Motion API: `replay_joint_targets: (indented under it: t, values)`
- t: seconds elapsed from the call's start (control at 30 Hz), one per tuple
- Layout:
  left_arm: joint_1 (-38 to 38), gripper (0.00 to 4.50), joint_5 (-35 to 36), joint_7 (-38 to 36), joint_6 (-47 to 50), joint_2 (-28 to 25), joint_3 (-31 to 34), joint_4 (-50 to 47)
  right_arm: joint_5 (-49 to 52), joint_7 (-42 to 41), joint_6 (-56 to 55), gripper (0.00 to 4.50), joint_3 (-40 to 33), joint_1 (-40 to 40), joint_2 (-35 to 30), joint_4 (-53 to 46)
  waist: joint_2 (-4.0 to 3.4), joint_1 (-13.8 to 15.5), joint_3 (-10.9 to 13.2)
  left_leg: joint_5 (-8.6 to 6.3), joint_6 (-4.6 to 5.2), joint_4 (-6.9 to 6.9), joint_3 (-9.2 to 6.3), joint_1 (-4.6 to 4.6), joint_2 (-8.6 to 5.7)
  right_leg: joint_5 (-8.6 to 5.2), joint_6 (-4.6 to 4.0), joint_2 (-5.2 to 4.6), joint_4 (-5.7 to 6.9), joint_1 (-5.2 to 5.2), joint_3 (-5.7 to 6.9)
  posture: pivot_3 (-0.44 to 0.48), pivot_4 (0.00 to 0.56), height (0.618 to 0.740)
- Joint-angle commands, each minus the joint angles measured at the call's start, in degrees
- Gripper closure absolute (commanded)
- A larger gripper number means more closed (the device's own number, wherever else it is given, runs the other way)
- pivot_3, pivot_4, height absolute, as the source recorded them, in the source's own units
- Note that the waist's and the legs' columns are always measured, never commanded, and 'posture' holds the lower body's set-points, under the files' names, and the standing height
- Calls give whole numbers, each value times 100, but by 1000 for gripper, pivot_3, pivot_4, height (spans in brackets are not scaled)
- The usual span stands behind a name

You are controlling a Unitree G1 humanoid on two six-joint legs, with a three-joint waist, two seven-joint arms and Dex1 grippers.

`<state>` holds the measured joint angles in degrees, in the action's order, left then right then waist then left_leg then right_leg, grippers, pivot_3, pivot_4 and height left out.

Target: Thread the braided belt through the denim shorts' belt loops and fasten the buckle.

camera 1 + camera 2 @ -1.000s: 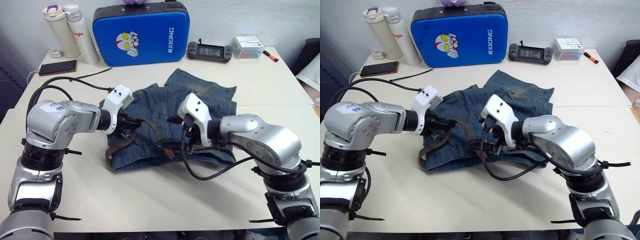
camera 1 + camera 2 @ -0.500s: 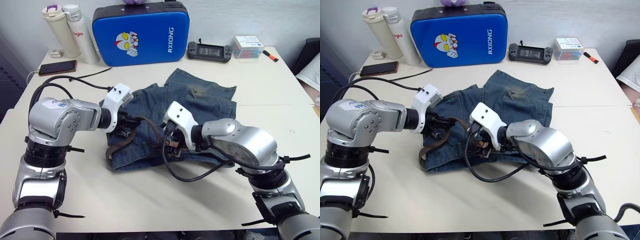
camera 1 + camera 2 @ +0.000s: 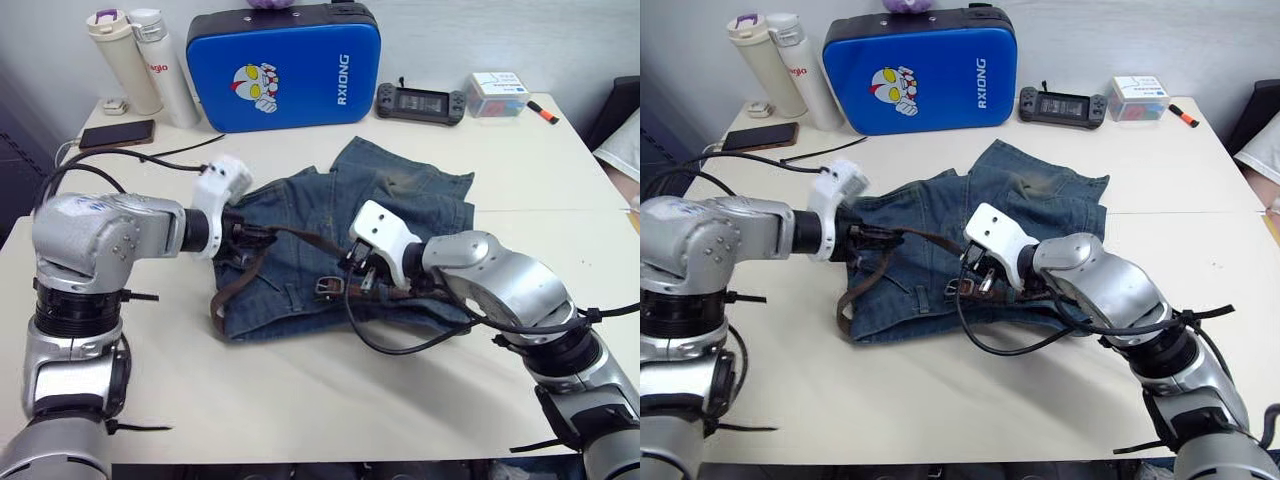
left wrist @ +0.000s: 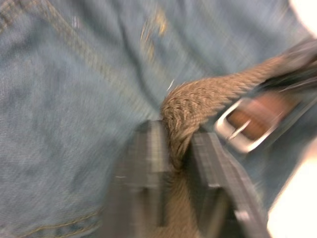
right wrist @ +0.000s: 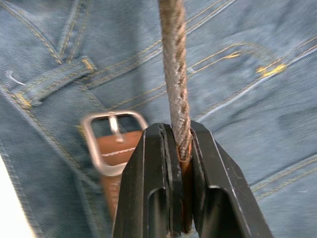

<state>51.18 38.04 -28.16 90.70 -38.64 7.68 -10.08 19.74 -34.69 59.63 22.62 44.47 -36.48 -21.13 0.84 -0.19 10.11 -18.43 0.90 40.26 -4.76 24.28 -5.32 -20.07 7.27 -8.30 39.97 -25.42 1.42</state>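
Here the dark brown braided belt (image 3: 300, 240) is pinched at two spots: the left end effector (image 4: 173, 158) has its black fingers closed on a bunched fold of strap, and the right end effector (image 5: 179, 153) is clamped edge-on around the strap, just beside the silver rectangular buckle (image 5: 110, 141). The faded blue denim shorts (image 3: 400, 205) lie rumpled mid-tabletop (image 3: 300, 390), with a loose length of belt running along their left edge towards the front.

The main risk, as I judge it, is that tension between the two grips drags the light denim across the tabletop instead of sliding the strap, since nothing pins the shorts. The edge-on right grip could also let the braid twist or slip out. One narrow denim belt loop (image 5: 49, 82) lies flat beside the buckle; whether the strap passes through any loop is unclear.

Both forearms reach inward low over the shorts, left from the left edge, right angled in from the front right.
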Motion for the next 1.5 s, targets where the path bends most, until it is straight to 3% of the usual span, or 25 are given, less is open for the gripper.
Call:
replay_joint_targets:
  t: [0.03,0.17,0.3,0.4,0.47,0.53,0.6,0.7,0.83,0.93,1.0,1.2,1.3,1.5]
  values:
    - [136,1909,299,147,180,-273,862,255,-409,-182,-626,4500,83,198,-87,207,0,-23,0,0,0,-2,2,-1,1,0,0,0,1,-1,-1,0,150,677]
    - [23,33,1287,563,180,-818,1443,824,-931,-307,-1505,4500,278,305,9,552,0,-129,0,1,-2,-10,-4,-3,6,0,0,5,5,-6,-3,0,150,677]
    - [-205,33,3809,1383,180,-1273,1852,1577,-1678,-296,-2771,4500,484,392,115,918,0,-155,-1,1,-2,-14,-15,-4,2,0,0,4,4,-8,-4,0,150,677]
    - [-961,33,6504,2036,-223,-2082,1320,1660,-2270,-296,-3836,4500,649,426,163,1244,2,-177,-1,1,-3,-12,-22,-4,0,0,0,1,8,-9,-10,0,150,677]
    - [-1418,33,7399,1953,-667,-2281,972,1273,-2545,-300,-4353,4500,679,437,235,1443,2,-176,-2,0,-3,-16,-26,-8,-2,0,0,1,9,-9,-22,0,150,677]
    - [-1838,33,7496,1646,-1023,-2188,758,658,-2755,-321,-4762,4500,672,446,313,1609,3,-138,-3,0,-3,-10,-30,-9,-4,0,0,4,10,-8,-24,0,150,677]
    - [-2441,33,7496,2045,-1678,-1716,600,-102,-2892,-381,-5030,4500,633,453,405,1737,2,-128,-3,0,-3,2,-36,-10,-12,0,0,3,5,-3,-26,0,150,677]
    - [-3115,33,7496,3823,-2986,-439,526,-1011,-2993,-469,-5270,4500,538,434,525,1830,2,-130,-4,0,-3,7,-32,-12,-17,0,0,-1,8,-1,-30,0,150,677]
    - [-3070,33,7496,6944,-4653,1519,582,-1511,-3087,-606,-5408,4500,442,381,603,1829,27,-104,-7,-2,-3,41,-30,1,-11,1,1,6,60,-11,-27,0,150,677]
    - [-2946,33,7496,7935,-5213,2697,361,-2026,-3154,-711,-5522,4500,385,318,574,1812,35,-32,-11,-5,0,60,-15,0,-13,0,1,6,70,-8,-28,0,150,677]
    - [-2854,33,7496,8365,-5363,3041,372,-2170,-3193,-754,-5559,4500,349,290,569,1799,36,5,-11,-7,1,66,-3,0,-10,0,1,13,64,-8,-34,0,150,677]
    - [-2678,33,7496,9423,-5537,3382,471,-2130,-3306,-803,-5627,4500,240,213,581,1709,36,23,-11,-9,-3,69,9,-2,3,0,1,63,39,-8,-59,0,150,677]
    - [-2643,823,7496,9657,-5469,3459,579,-2014,-3362,-822,-5657,4500,182,169,602,1662,37,24,-12,-9,-3,69,10,-2,4,0,1,65,32,-9,-62,0,150,677]
    - [-2653,3445,7496,9792,-5106,3357,718,-1737,-3411,-776,-5919,4500,105,100,605,1541,37,23,-12,-10,-3,69,9,-2,4,0,1,68,24,-8,-66,0,150,677]
